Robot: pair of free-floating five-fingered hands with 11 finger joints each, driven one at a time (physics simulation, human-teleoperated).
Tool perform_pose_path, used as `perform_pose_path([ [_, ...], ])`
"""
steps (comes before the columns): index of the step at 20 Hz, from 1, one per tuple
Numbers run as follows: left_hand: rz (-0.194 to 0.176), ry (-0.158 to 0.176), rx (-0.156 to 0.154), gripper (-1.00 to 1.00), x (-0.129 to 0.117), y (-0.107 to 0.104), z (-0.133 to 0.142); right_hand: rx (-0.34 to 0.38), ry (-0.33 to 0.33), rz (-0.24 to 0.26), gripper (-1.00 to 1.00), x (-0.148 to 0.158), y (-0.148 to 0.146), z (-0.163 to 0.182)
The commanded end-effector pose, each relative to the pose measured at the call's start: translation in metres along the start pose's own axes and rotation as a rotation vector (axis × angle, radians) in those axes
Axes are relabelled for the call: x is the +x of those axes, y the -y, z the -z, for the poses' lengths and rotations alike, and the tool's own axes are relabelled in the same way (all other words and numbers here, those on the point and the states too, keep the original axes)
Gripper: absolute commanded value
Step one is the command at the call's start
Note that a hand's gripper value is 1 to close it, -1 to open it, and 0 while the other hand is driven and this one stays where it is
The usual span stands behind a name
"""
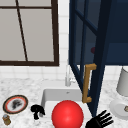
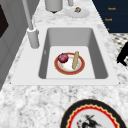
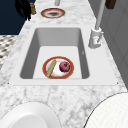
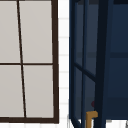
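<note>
My left hand (image 1: 37, 109) hovers over the counter at the sink's left edge, fingers curled, holding nothing. It appears as the dark hand (image 3: 23, 8) beside a small brown jar (image 3: 32, 8). My right hand (image 1: 99, 120) floats at the sink's front right corner with fingers spread, just below the open navy cabinet door (image 1: 100, 50) and its brass handle (image 1: 87, 83). A big red ball (image 1: 67, 115) covers the front of the sink (image 2: 97, 52). Inside the basin lies a red-rimmed plate (image 2: 81, 67) carrying a dark red round fruit (image 2: 63, 58) and a tan stick (image 2: 75, 60).
A dark-rimmed decorated plate (image 1: 15, 104) and the jar (image 1: 6, 119) sit on the left counter. On the right stand a white plate (image 1: 120, 108) and a grey canister (image 1: 123, 82). The faucet (image 1: 68, 77) rises behind the sink. A hand (image 2: 122, 56) shows off the counter's front edge.
</note>
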Motion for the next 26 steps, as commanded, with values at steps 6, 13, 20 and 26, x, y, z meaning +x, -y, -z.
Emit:
perform_pose_path([
  [6, 0.0, 0.0, 0.0, 0.0, 0.0, 0.0, 0.0, 0.039, 0.072, -0.038, -1.0, -0.009, -0.014, -0.009],
  [13, 0.0, 0.0, 0.0, 0.0, 0.0, 0.0, 0.0, 0.108, 0.166, -0.086, -1.0, -0.007, -0.031, -0.005],
  [20, 0.0, 0.0, 0.0, 0.0, 0.0, 0.0, 0.0, 0.162, 0.176, -0.085, -1.0, 0.001, -0.044, 0.006],
  [26, 0.0, 0.0, 0.0, 0.0, 0.0, 0.0, 0.0, 0.213, 0.226, -0.105, -1.0, 0.002, -0.055, 0.01],
])
